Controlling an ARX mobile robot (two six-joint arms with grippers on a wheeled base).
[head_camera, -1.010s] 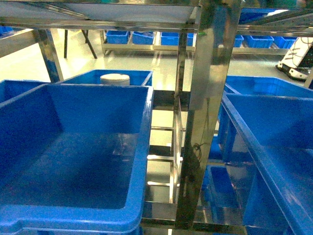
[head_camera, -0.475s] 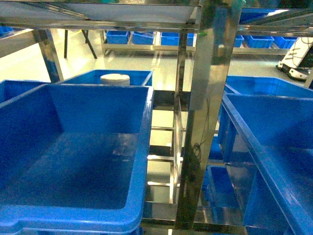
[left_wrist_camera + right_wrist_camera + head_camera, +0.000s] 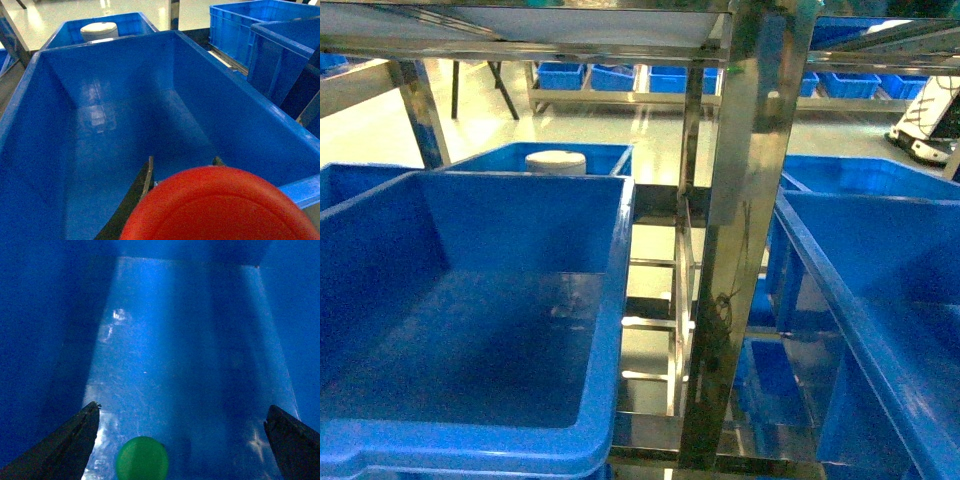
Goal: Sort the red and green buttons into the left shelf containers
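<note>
A red button [image 3: 220, 207] with a broad round cap fills the bottom of the left wrist view. My left gripper [image 3: 183, 162] is shut on it, one thin fingertip [image 3: 149, 172] showing at its left edge and the other just above its top rim. It hangs above the near end of a large deep blue bin [image 3: 90, 80], the same bin [image 3: 620, 300] that fills the left of the head view. In the right wrist view my right gripper [image 3: 182, 406] is open inside a blue bin [image 3: 190, 340]. A green button [image 3: 142, 458] lies on that bin's floor, near the left finger [image 3: 65, 445]. Neither gripper shows in the head view.
A white lidded tub [image 3: 555, 161] sits in the bin behind the large one. A steel shelf post [image 3: 740, 250] stands in the middle, with more blue bins [image 3: 880, 250] to its right and smaller blue trays [image 3: 620, 76] on a far rack.
</note>
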